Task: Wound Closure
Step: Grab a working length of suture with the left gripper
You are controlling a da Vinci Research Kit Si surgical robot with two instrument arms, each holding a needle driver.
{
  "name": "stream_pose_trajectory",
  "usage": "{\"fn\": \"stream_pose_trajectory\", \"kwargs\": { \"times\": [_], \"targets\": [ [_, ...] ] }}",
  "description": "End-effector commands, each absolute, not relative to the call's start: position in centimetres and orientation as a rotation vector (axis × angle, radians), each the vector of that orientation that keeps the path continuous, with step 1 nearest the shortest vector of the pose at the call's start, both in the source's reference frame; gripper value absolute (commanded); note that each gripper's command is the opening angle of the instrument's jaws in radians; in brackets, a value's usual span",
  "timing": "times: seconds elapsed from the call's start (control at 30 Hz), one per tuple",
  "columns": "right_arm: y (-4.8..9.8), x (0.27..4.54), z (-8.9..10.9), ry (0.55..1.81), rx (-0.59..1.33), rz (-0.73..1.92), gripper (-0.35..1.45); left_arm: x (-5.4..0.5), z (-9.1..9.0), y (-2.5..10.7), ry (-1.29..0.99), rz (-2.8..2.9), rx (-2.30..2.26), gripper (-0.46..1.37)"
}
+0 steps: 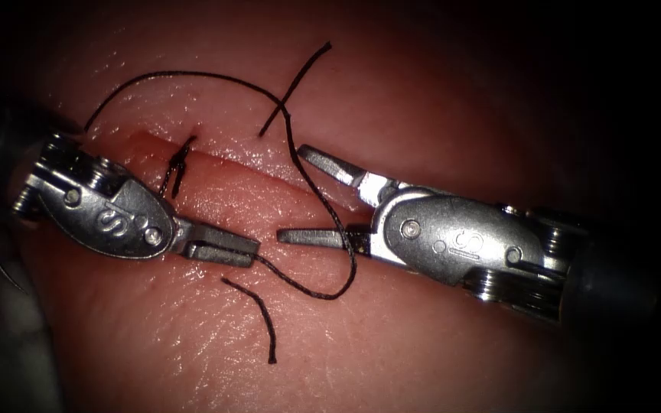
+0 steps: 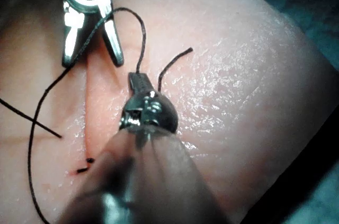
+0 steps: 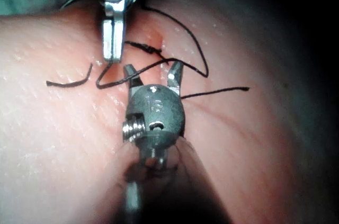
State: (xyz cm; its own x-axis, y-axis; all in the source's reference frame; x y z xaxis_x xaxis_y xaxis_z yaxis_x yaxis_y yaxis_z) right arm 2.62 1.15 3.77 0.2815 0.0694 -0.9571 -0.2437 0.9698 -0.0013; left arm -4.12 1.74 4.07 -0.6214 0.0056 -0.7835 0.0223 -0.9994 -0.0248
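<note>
Left tool (image 1: pixel 219 248): jaws clenched on the thread (image 1: pixel 330 222), grasped at the tips, lower centre of the endoscope view. From the grip the thread is seen to run right, sag into a loop, then climb between the parted jaws of the right tool (image 1: pixel 311 199).

Right tool: jaws wide apart, nothing grasped; the strand lies in the gap, close to the hinge. The same is noted in the right wrist view, where the thread crosses between its fingers (image 3: pixel 175 75), and in the left wrist view (image 2: pixel 92 33).

Past the right tool the thread rises to the upper centre, crosses another strand, and arcs to the upper left. A knotted stitch (image 1: pixel 179 164) sits on the cut (image 1: pixel 269 164), just above the left tool. A loose cut end (image 1: pixel 258 313) lies on the tissue (image 1: pixel 422 344), lower centre.

Key relation: the strand's long axis runs across the right tool's open jaws; the right tool is judged nearer to it.

Needle: cannot be made out.
</note>
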Motion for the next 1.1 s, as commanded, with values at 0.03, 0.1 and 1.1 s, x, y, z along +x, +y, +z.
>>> {"fn": "stream_pose_trajectory", "kwargs": {
  "times": [0.03,0.1,1.1],
  "targets": [
    [1.14,2.62,3.76,1.271,-0.153,0.207,1.25,-4.12,4.07,1.73,0.055,-2.818,1.362,-0.35],
    [1.14,2.62,3.76,1.271,-0.153,0.207,1.25,-4.12,4.07,1.73,0.054,-2.819,1.362,-0.35],
    [1.20,2.37,3.83,1.274,-0.146,0.201,1.24,-4.13,3.71,1.72,0.085,-2.855,1.401,0.99]
  ]
}}
